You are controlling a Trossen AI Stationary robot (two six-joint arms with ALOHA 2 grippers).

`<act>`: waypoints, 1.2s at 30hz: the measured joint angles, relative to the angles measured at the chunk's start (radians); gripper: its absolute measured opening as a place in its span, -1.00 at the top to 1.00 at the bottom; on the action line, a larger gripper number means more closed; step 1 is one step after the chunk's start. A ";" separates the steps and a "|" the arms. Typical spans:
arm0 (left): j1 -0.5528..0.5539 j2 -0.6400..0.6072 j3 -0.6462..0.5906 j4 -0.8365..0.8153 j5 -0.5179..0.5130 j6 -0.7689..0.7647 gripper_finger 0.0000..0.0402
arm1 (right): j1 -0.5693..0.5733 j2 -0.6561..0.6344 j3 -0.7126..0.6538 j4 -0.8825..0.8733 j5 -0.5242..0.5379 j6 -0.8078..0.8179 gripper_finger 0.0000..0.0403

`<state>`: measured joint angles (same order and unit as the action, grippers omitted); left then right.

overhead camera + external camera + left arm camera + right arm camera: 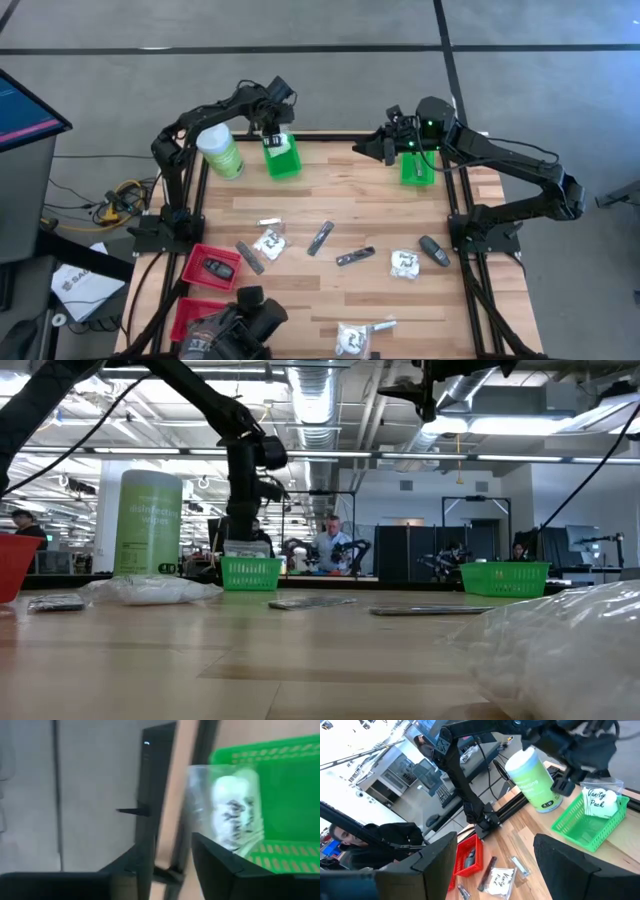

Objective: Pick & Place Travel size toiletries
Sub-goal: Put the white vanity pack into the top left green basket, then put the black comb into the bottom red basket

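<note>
Left gripper [274, 135] over the left green basket [283, 158], jaws parted – white packet [598, 801] in that basket, readable as "Vanity Pack" only from the right wrist; whether still touched, cannot tell. More packets and dark sticks scattered mid-table [268, 243]. Right gripper [385, 148] open, empty, raised beside the right green basket [418, 168].

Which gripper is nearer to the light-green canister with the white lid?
Left. The left gripper hangs over the green basket just beside the canister; the right gripper is far across the table.
</note>
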<state>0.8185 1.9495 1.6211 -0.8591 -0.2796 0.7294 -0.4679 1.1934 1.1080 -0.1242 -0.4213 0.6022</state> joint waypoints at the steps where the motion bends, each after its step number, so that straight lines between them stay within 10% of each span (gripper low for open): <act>1: 0.000 -0.017 0.000 0.005 -0.002 0.000 0.34 | 0.000 0.000 0.000 0.000 0.000 0.000 -0.27; 10: -0.100 -0.212 0.000 0.055 0.062 -0.141 0.22 | 0.000 0.000 0.000 -0.003 0.000 0.000 -0.27; 20: -0.349 -0.363 -0.071 0.091 0.236 -0.661 0.32 | 0.002 -0.002 0.000 -0.075 -0.065 -0.011 -0.27; 36: -0.776 -0.378 -0.388 0.485 0.189 -1.094 0.88 | 0.010 -0.002 0.000 -0.443 -0.134 -0.089 -0.27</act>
<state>0.0428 1.5718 1.2332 -0.3743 -0.0902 -0.3647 -0.4583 1.1919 1.1080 -0.5670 -0.5551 0.5136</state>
